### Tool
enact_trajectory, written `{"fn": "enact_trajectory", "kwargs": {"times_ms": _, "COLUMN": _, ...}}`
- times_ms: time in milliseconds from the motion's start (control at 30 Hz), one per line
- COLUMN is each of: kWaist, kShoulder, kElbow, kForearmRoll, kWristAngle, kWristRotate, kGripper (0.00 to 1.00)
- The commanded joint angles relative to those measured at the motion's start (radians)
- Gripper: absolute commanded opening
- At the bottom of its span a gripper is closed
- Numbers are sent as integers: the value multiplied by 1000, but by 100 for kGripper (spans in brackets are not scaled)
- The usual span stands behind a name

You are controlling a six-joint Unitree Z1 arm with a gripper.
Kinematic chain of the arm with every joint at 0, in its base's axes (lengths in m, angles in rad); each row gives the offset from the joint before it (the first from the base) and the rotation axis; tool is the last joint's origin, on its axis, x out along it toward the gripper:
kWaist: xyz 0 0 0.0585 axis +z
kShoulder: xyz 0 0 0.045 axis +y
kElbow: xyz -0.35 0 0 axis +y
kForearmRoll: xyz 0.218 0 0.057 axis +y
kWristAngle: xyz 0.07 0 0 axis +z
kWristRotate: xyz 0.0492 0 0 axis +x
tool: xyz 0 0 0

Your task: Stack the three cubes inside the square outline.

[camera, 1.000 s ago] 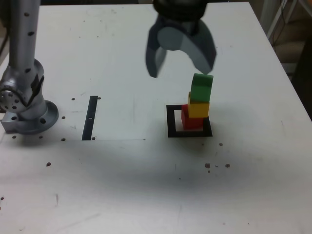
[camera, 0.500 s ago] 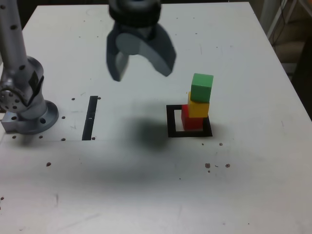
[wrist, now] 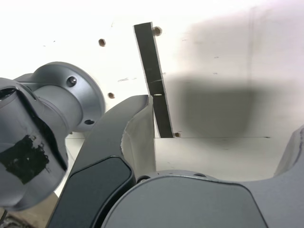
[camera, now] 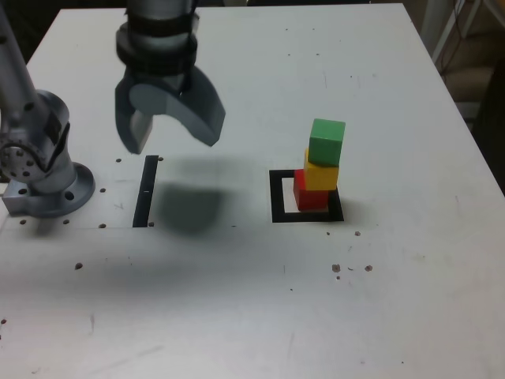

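The arm's upper part is cut off at the top of the exterior view, so only its wrist, the pincer (camera: 170, 134), and its base with part of the arm at the left show. The red cube (camera: 310, 192) is partly hidden behind the yellow cube (camera: 321, 174) that sits on it. In the wrist view the cubes cannot be seen at all, and one finger is cut off at the edge of the picture.

The wrist hangs down from above, over the table (camera: 237, 300), near the thin black strip (camera: 146, 190). It is between the arm's round silver base (camera: 47, 185) and the cubes. The pincer points down and is up in the air, with its dark shadow on the table under it.

The pincer is spread wide. It holds nothing and touches nothing. In the wrist view, bare table shows between its 2 fingers (wrist: 123, 142).

The 3 cubes stand in 1 tower: red at the bottom, yellow in the middle, the green cube (camera: 327, 141) on top. The red cube sits inside the square outline (camera: 278, 196), toward the exterior view's right. The tower is well apart from the pincer.
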Motion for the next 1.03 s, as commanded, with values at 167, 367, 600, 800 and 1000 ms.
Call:
{"fn": "enact_trajectory", "kwargs": {"times_ms": 167, "kWaist": 5, "kShoulder": -13, "kElbow": 108, "kForearmRoll": -95, "kWristAngle": -25, "kWristRotate": -3, "kGripper": 99}}
{"fn": "enact_trajectory", "kwargs": {"times_ms": 367, "kWaist": 27, "kShoulder": -8, "kElbow": 218, "kForearmRoll": -196, "kWristAngle": -39, "kWristRotate": -3, "kGripper": 99}}
{"fn": "enact_trajectory", "kwargs": {"times_ms": 600, "kWaist": 31, "kShoulder": 0, "kElbow": 265, "kForearmRoll": -245, "kWristAngle": -47, "kWristRotate": -3, "kGripper": 99}}
{"fn": "enact_trajectory", "kwargs": {"times_ms": 800, "kWaist": 31, "kShoulder": -3, "kElbow": 265, "kForearmRoll": -249, "kWristAngle": -47, "kWristRotate": -3, "kGripper": 99}}
{"fn": "enact_trajectory", "kwargs": {"times_ms": 1000, "kWaist": 31, "kShoulder": -5, "kElbow": 263, "kForearmRoll": -248, "kWristAngle": -45, "kWristRotate": -3, "kGripper": 99}}
